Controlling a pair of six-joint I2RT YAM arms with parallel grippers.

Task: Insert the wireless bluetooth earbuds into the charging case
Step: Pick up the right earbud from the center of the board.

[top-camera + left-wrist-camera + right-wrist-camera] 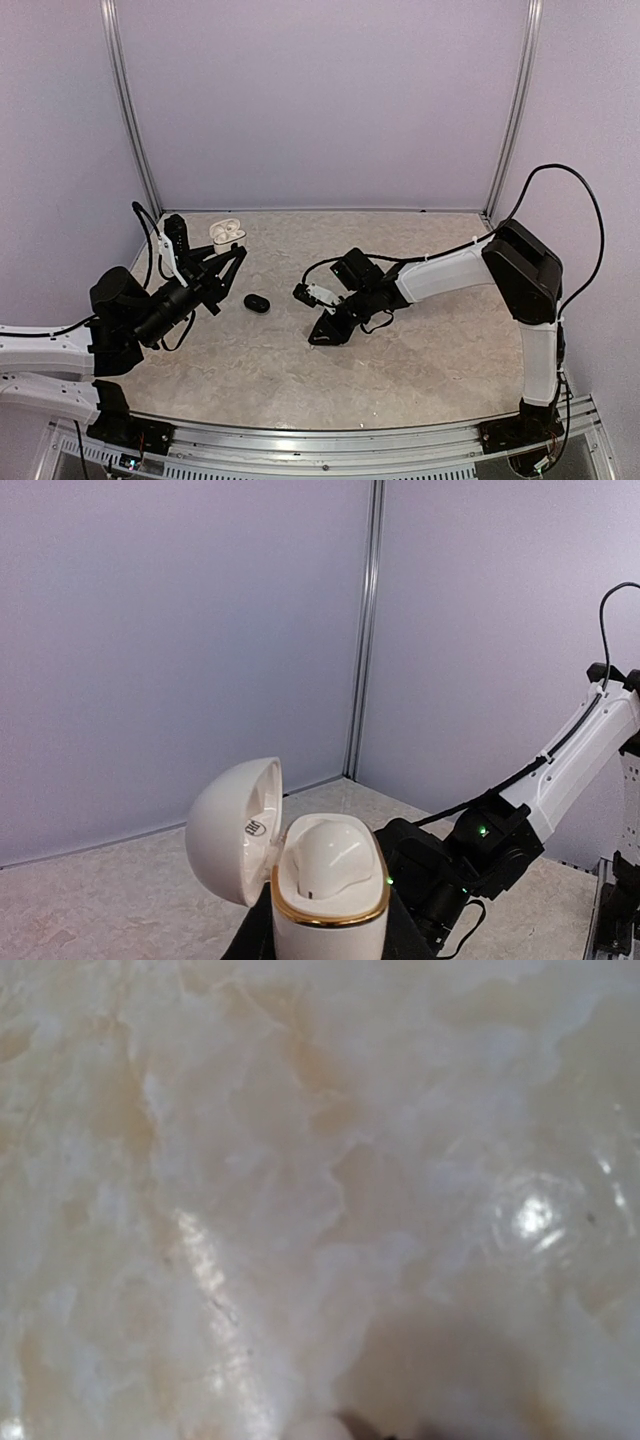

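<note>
My left gripper is shut on a white charging case and holds it off the table at the back left. In the left wrist view the case has a gold rim, its lid stands open to the left, and one white earbud sits in it. My right gripper points down onto the table near the middle. Its wrist view shows only the tabletop close up, with a small white rounded thing at the bottom edge, perhaps an earbud. The black earbuds are not in view.
A black oval object, possibly a closed case, lies on the marble table between the grippers. The right arm shows behind the white case in the left wrist view. Walls close the table at the back and sides.
</note>
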